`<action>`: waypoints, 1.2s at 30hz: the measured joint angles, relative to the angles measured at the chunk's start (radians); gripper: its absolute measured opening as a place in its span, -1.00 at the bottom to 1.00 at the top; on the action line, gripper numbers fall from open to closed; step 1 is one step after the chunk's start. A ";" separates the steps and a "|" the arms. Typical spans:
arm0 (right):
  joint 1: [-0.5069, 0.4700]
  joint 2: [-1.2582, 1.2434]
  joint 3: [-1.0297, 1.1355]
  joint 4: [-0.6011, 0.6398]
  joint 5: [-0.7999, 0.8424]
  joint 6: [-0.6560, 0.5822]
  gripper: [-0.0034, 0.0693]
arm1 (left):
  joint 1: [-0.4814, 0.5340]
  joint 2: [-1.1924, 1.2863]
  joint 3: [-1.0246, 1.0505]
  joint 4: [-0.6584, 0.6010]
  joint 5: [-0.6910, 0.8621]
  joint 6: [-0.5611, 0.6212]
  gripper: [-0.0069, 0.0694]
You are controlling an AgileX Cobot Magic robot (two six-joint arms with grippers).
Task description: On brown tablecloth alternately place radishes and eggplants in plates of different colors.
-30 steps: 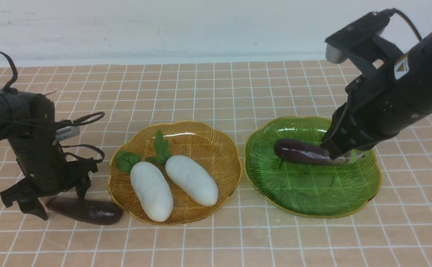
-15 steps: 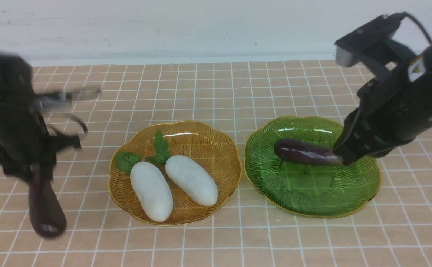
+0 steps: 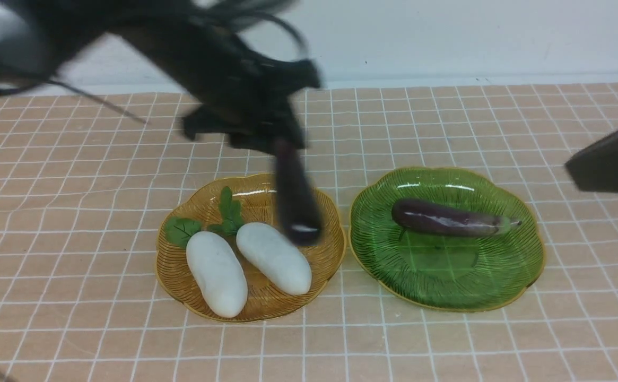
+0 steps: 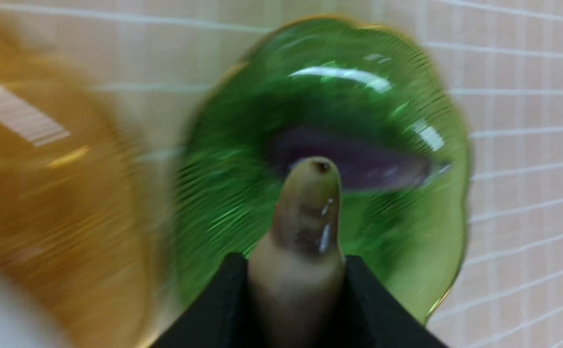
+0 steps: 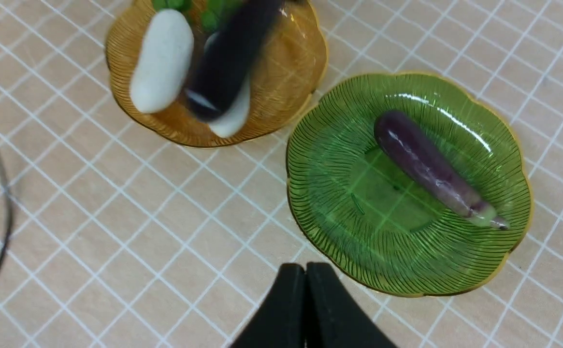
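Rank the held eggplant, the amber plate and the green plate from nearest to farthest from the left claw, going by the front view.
1. Held eggplant: clamped in the left claw, hanging tip down.
2. Amber plate: just below the hanging eggplant, centre-left, holding both radishes.
3. Green plate: farthest, off to the right, with the other eggplant lying in it.

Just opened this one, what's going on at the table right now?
The left gripper holds a dark purple eggplant by its pale end. It hangs, blurred, above the amber plate, where both radishes lie. The other eggplant lies in the green plate. The right gripper is shut and empty, above the brown tablecloth near the green plate. The held eggplant is not yet placed.
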State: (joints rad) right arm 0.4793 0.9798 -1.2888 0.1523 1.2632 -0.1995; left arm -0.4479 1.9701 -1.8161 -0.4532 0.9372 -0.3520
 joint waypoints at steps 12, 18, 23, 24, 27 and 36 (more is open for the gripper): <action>0.000 -0.197 0.184 -0.048 0.014 0.010 -0.95 | -0.095 0.264 -0.170 -0.081 -0.135 0.023 -0.13; 0.000 -0.404 0.208 -0.173 0.017 0.132 -0.95 | -0.099 0.277 -0.175 -0.073 -0.132 0.073 0.53; 0.000 -0.644 0.312 -0.246 0.011 0.230 -0.95 | -0.082 0.235 -0.175 -0.059 -0.116 0.134 0.42; -0.001 -0.711 0.371 -0.250 -0.026 0.254 -0.95 | -0.077 0.219 -0.175 -0.058 -0.099 0.160 0.25; -0.002 -0.825 0.568 -0.250 -0.277 0.287 -0.95 | -0.053 0.155 -0.177 -0.054 -0.049 0.266 -0.45; -0.002 -0.870 0.917 -0.268 -0.931 0.296 -0.95 | -0.021 0.056 -0.178 -0.029 0.047 0.390 -0.83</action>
State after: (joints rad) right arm 0.4775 0.1100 -0.3722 -0.1159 0.3320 0.0962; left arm -0.4686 2.0263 -1.9943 -0.4825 0.9846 0.0379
